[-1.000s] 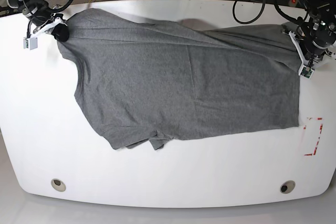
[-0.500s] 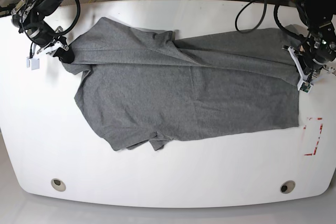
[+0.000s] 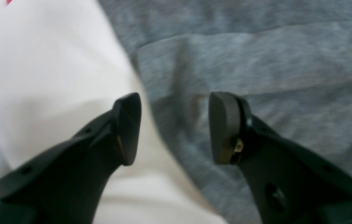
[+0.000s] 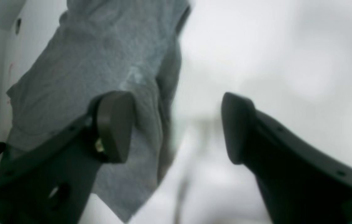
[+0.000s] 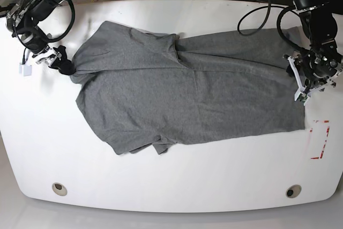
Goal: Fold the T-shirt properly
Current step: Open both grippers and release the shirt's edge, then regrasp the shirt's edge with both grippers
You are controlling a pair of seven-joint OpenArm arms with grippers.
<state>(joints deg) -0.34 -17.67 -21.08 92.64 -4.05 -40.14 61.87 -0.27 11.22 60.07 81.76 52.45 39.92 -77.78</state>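
On the white table [image 5: 177, 181], both open grippers, left [image 3: 174, 127] and right [image 4: 176, 127], are flanking the T-shirt [image 5: 187, 95]; regrasping its edges seems next.

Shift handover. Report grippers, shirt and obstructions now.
Left gripper open, straddling shirt edge. Right gripper open, empty. T-shirt half folded on table. Nothing obstructing.

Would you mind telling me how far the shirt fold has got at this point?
Done: the T-shirt lies doubled lengthwise on the table, far half over the near half. In hand: both wrist views show open jaws, the left gripper over the hem edge and the right gripper beside the sleeve end. Left: sleeves and crosswise folds.
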